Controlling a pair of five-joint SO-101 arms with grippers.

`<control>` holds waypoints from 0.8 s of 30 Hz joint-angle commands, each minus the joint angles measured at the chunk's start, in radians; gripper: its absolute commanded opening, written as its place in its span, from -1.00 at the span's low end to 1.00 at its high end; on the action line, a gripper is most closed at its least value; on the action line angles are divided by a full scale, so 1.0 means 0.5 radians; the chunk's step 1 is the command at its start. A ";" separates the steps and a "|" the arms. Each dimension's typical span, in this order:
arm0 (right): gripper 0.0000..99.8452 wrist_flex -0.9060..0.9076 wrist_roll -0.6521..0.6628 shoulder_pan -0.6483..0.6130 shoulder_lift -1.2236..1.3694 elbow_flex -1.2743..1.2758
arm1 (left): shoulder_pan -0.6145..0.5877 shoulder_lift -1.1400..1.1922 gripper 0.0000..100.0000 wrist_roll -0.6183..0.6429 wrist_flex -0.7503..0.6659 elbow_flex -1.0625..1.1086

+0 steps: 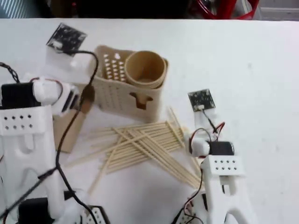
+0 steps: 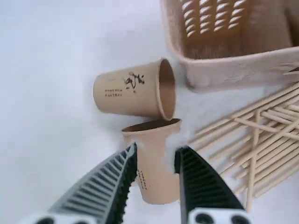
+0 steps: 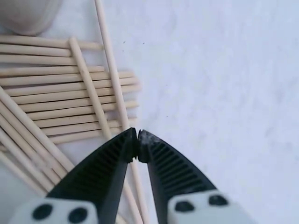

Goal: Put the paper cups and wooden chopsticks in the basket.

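Left end effector [image 2: 156, 150], jaws open astride a paper cup [image 2: 152, 179] lying near the basket [image 2: 243, 70], the cup's length in line with the jaws and its mouth facing away.

Place: a robotics lab or a maker's workbench, by the look of it.
Table: a plain white tabletop [image 1: 252, 60], more a work surface than home furniture.
Arms: a left arm [image 1: 28, 135] and a right arm [image 1: 224, 186], both of white plastic, with bare motors and loose wires [image 1: 212, 127].
Electronics: two uncased circuit boards [image 1: 66, 37] [image 1: 202, 100] mounted on the arms.
Back edge: dark clutter and something red [image 1: 224, 7], too cut off to name.
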 commanded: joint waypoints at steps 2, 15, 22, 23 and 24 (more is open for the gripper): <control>-0.97 -0.029 -0.018 0.011 -0.038 -0.015 | -0.198 -0.014 -0.68 -0.175 -0.221 0.245; -0.96 -0.029 -0.018 0.011 -0.038 -0.015 | -0.275 -0.014 -0.56 -1.672 -0.233 0.322; -0.96 -0.029 -0.018 0.008 -0.035 -0.015 | -0.213 -0.011 -0.48 -2.249 -0.245 0.359; -0.96 -0.029 -0.018 -0.008 -0.035 -0.015 | -0.192 -0.011 -0.47 -2.277 -0.261 0.374; -0.96 -0.029 -0.018 -0.032 -0.032 -0.015 | -0.170 -0.011 -0.47 -2.305 -0.304 0.399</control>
